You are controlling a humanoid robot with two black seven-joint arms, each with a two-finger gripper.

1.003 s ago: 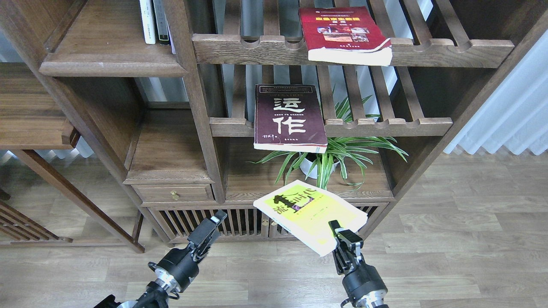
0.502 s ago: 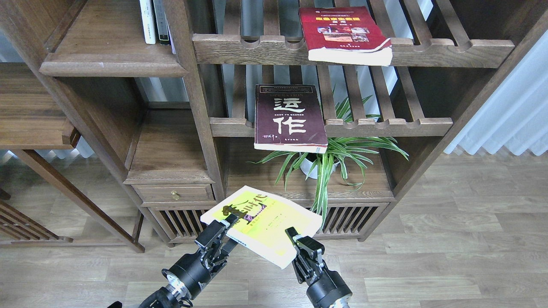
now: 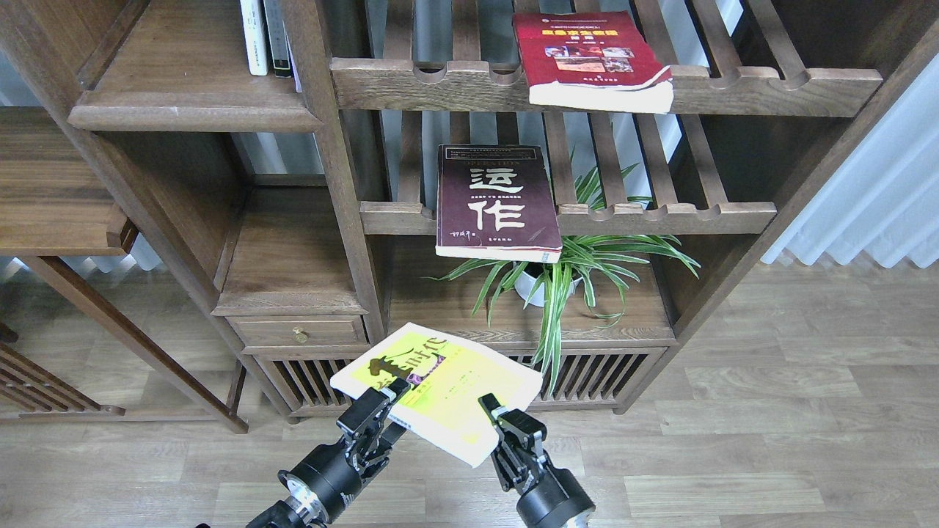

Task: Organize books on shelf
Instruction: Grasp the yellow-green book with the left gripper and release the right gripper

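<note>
Yellow-green and white, the paperback book [image 3: 440, 389] I am holding hangs tilted in front of the low slatted cabinet doors [image 3: 587, 370] of the dark-brown wooden bookcase, below the potted spider plant [image 3: 565, 271]. My right gripper [image 3: 493, 412] is clamped on the book's near right edge. My left gripper [image 3: 385, 396] sits at its near left edge with fingers touching the cover; whether it is truly pinching the book I cannot tell.

Relative to the held book, the solid flat dark-brown shelf plank with the rounded moulded front edge [image 3: 191, 110] lies up and to the left, most of its surface bare, with thin white- and dark-spined upright books [image 3: 265, 37] at its right end. The upright post [image 3: 330, 169] bounds that plank on its right side.

Directly above the held book, the dark maroon paperback with big white Chinese characters [image 3: 495, 202] overhangs the front rail of the middle slatted rack [image 3: 660, 216]. Higher and to the right, the red paperback with a yellow title and photos [image 3: 587, 59] overhangs the top slatted rack [image 3: 770, 81].

The upright books are cut off by the top of the view, and both arms run out at the bottom edge.
</note>
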